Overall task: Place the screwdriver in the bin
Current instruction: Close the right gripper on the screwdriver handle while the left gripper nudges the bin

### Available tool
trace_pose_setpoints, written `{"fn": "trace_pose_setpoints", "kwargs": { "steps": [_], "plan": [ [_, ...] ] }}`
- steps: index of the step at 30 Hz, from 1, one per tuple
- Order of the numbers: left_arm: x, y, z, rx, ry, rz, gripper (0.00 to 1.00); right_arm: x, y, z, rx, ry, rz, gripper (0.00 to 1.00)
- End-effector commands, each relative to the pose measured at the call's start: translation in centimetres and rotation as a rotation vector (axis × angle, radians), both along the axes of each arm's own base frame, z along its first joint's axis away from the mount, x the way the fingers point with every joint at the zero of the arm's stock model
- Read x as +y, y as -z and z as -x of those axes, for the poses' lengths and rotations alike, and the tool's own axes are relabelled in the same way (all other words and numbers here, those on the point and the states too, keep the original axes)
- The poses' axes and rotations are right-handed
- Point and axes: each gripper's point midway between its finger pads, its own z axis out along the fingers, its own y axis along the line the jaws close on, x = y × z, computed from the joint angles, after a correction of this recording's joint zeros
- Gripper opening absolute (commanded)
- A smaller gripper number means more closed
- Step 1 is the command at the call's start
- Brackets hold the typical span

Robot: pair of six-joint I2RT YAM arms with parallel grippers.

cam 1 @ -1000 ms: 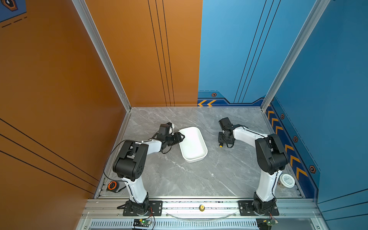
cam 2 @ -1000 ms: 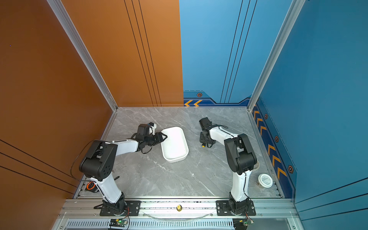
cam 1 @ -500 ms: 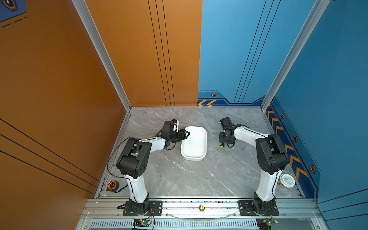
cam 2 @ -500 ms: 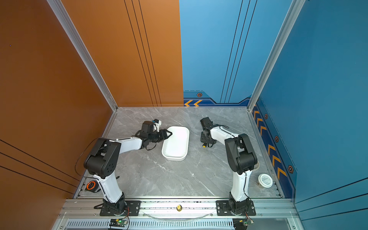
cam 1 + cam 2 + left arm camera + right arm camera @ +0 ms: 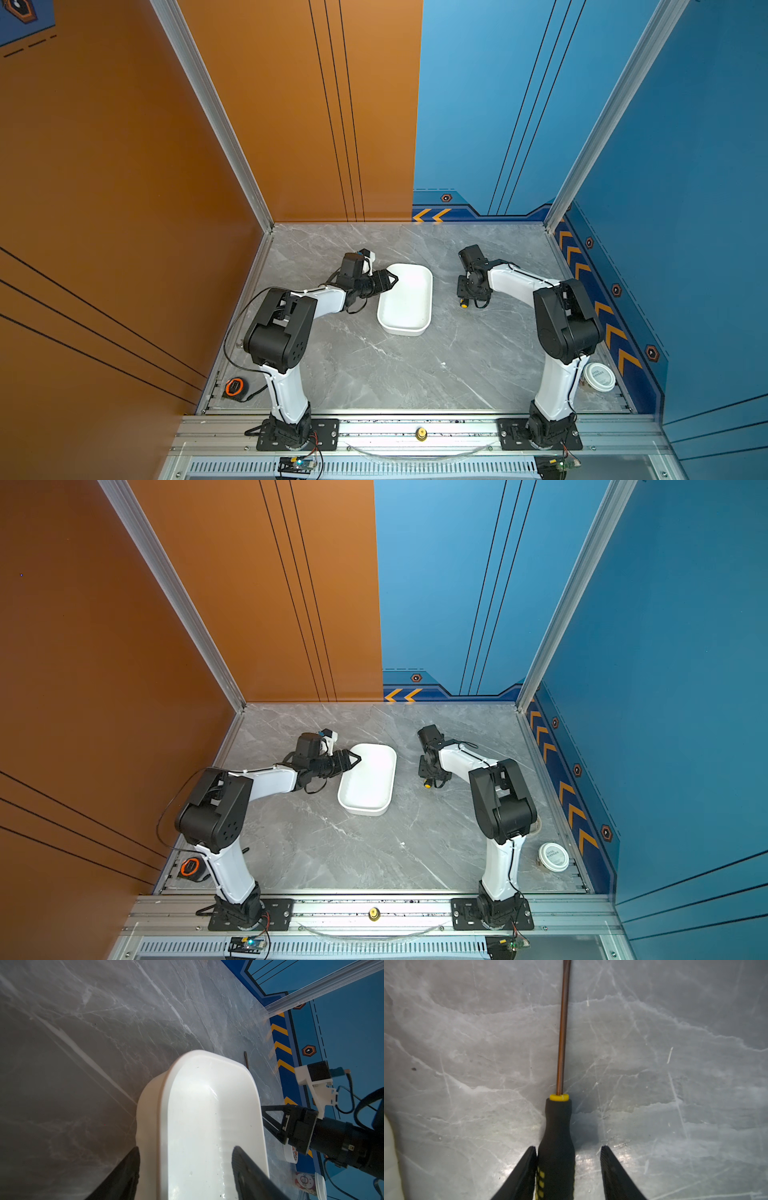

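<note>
Right gripper (image 5: 568,1147) straddles the screwdriver (image 5: 557,1130) at the handle with its jaws partly apart. One finger (image 5: 525,1172) touches the black grip and its mate stands clear, with bare table (image 5: 675,1064) between, so nothing is clamped yet.

In both top views the screwdriver lies flat at centre-right of frame, just right of the bin (image 5: 409,303). It is mostly hidden beneath the gripper. Only its yellow end shows, pointing toward the lower edge, with the shaft running toward the upper edge. That long axis is roughly parallel to the bin's long walls. The carry therefore looks like a short sideways shift leftward in frame over the low right wall, with no turn needed. The right arm is plainly the nearer one.

Left gripper (image 5: 185,1148) is open across the bin's upper-left rim, one finger outside the wall and one inside, pinching nothing. It takes up that corner, leaving the bin's middle and lower part free for the drop.
</note>
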Motion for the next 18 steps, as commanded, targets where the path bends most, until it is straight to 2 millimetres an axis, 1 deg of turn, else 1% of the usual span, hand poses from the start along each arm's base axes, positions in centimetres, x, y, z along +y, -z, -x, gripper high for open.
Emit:
{"fn": "trace_pose_setpoints", "kwargs": {
  "steps": [1,3,6,9,12,15,18],
  "plan": [
    [1.0,-1.0,0.1,-0.014,-0.009,-0.026,0.73,-0.3,1.2,0.7,0.053,0.005,0.019,0.47],
    [1.5,-1.3,0.3,-0.015,-0.012,-0.037,0.73,-0.1,1.3,0.7,0.054,0.002,0.018,0.47],
    [1.9,-2.0,0.7,-0.026,-0.01,-0.046,0.75,0.0,1.3,0.6,0.053,0.003,0.016,0.46],
    [2.5,-2.9,0.9,-0.033,-0.013,-0.055,0.75,0.1,1.4,0.5,0.054,0.002,0.013,0.46],
    [3.4,-3.4,1.2,-0.04,-0.023,-0.076,0.76,0.3,1.5,0.5,0.057,-0.003,0.012,0.45],
    [4.6,-3.3,1.5,-0.03,-0.037,-0.111,0.77,0.3,1.6,0.3,0.06,-0.006,0.012,0.44],
    [5.8,-3.2,1.9,-0.022,-0.057,-0.129,0.8,0.5,1.8,0.3,0.063,-0.017,0.008,0.39]
  ]
}}
